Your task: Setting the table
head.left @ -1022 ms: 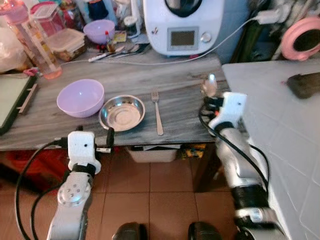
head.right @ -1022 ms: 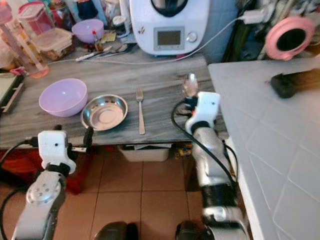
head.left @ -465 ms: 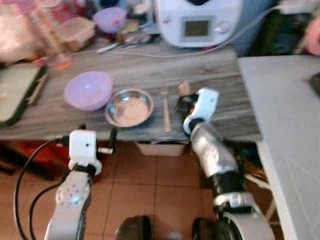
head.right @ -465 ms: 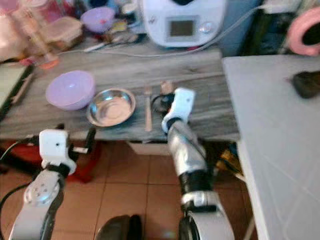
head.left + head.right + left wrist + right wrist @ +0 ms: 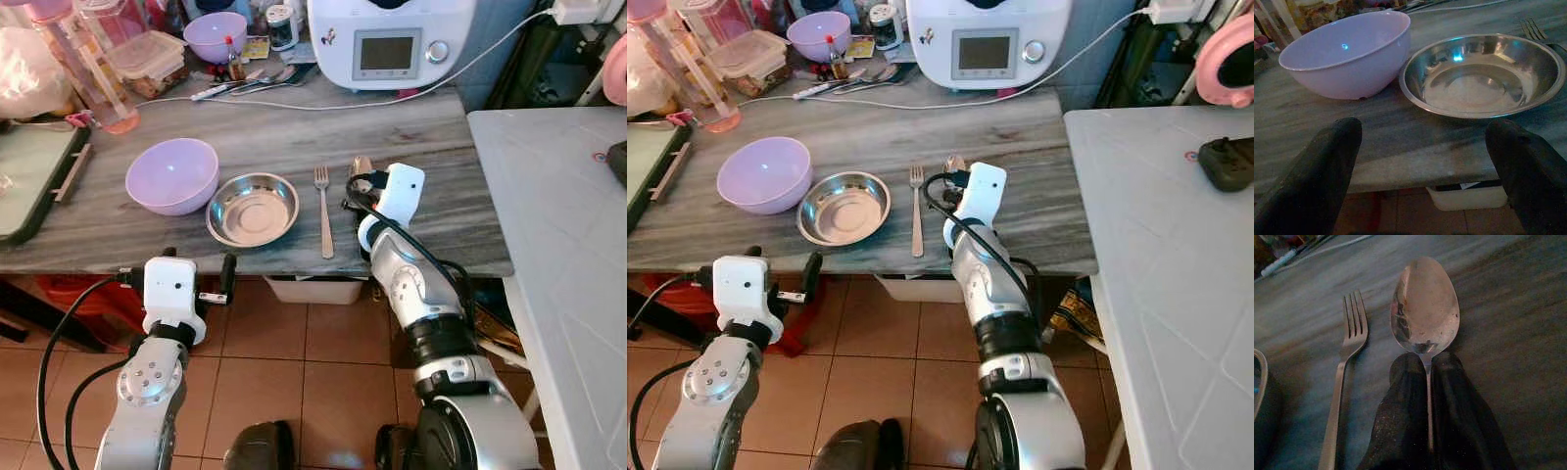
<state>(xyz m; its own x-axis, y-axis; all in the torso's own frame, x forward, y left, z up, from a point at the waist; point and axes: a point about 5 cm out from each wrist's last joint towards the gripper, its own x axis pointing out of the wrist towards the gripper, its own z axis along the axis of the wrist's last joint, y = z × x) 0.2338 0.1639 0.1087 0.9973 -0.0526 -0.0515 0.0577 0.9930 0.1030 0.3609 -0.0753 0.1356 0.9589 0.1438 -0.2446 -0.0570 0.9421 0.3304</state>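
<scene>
Two pieces of cutlery are involved in the step in hand: a silver metal fork (image 5: pixel 323 209) already lies on the grey wood-grain table (image 5: pixel 245 147), and a silver metal spoon (image 5: pixel 1424 308) is clenched by its handle between the black fingers (image 5: pixel 1400 421) of the right gripper (image 5: pixel 1426 382). The spoon's bowl is held low over the table just beside the fork's tines, on the side away from the dish; whether it touches the wood cannot be told. The step is judged to be the placing of the spoon beside the fork. Next, the spoon would need to be lowered flat, roughly parallel to the fork, and the fingers released before the arm is drawn back without dragging the handle.

A shallow round steel dish (image 5: pixel 252 209) stands just beside the fork and nothing is seen in it. A lilac plastic bowl (image 5: pixel 171 174) next to it is likewise seen with nothing inside. The left gripper (image 5: pixel 1425 166) is held at the table edge before these two, its fingers spread wide and holding nothing.
</scene>
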